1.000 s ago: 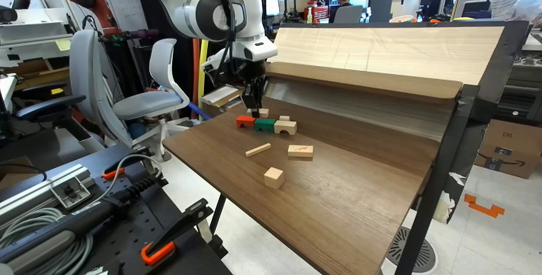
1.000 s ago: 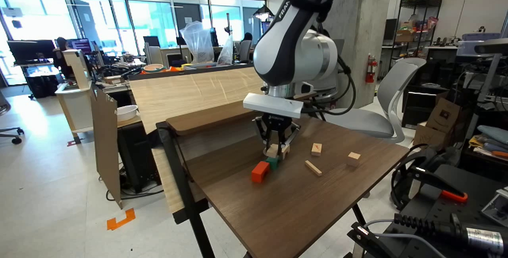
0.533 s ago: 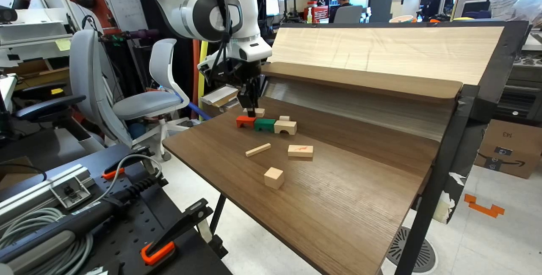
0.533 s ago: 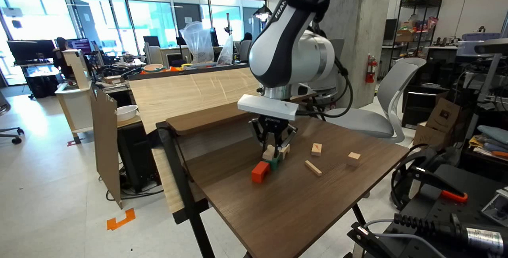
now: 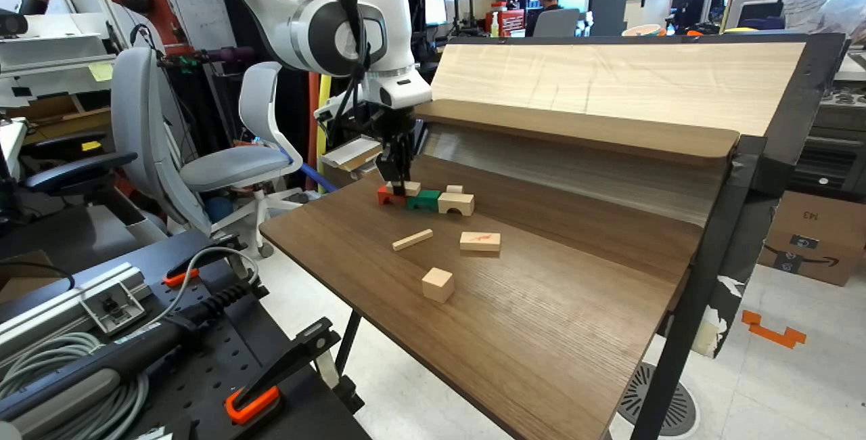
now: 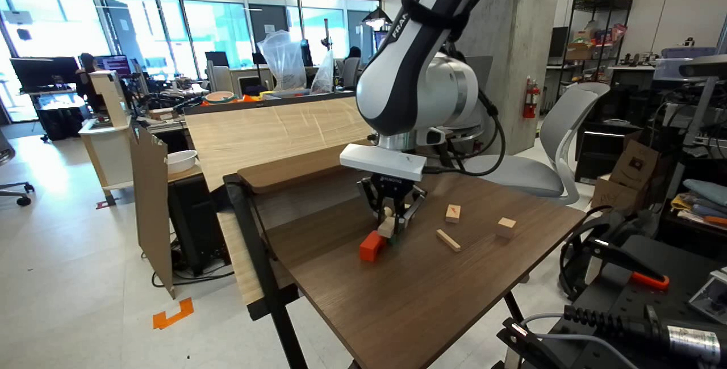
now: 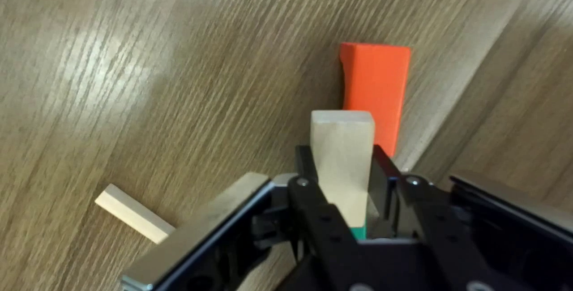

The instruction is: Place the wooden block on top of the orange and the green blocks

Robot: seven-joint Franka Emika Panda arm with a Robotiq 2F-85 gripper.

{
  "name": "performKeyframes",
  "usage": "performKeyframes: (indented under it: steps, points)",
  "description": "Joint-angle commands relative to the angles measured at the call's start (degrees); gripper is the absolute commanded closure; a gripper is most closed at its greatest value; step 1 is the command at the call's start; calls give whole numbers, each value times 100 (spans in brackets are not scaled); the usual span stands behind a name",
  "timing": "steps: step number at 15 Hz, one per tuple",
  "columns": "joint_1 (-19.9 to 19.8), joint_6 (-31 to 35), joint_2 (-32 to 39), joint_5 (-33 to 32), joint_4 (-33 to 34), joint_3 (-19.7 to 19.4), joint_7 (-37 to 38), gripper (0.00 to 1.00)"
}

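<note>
My gripper (image 7: 343, 152) is shut on a pale wooden block (image 7: 342, 161), with one finger on each long side. The gripper (image 5: 400, 191) and the held block (image 5: 411, 189) are right over the orange and green blocks in both exterior views. The orange block (image 7: 378, 76) lies under and past the block's far end. The green block (image 7: 358, 233) is mostly hidden under the held block in the wrist view. In an exterior view the orange block (image 5: 391, 196) and green block (image 5: 424, 200) stand side by side. I cannot tell whether the held block touches them.
A wooden arch block (image 5: 457, 204) stands beside the green block, with a small wooden piece (image 5: 454, 189) behind it. A thin stick (image 5: 413, 239), a flat block (image 5: 480, 242) and a cube (image 5: 438, 285) lie nearer the table's front. A raised shelf (image 5: 582, 128) runs along the back.
My gripper has moved toward the orange block and come down, carrying the wooden block lower over the orange and green blocks. The other blocks have not moved.
</note>
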Motion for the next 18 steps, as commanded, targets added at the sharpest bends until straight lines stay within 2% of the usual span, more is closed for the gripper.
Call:
performKeyframes:
  steps: [1, 18]
  points:
    - [95, 38, 105, 64, 122, -75, 107, 92]
    - [184, 51, 292, 10, 382, -141, 273, 92]
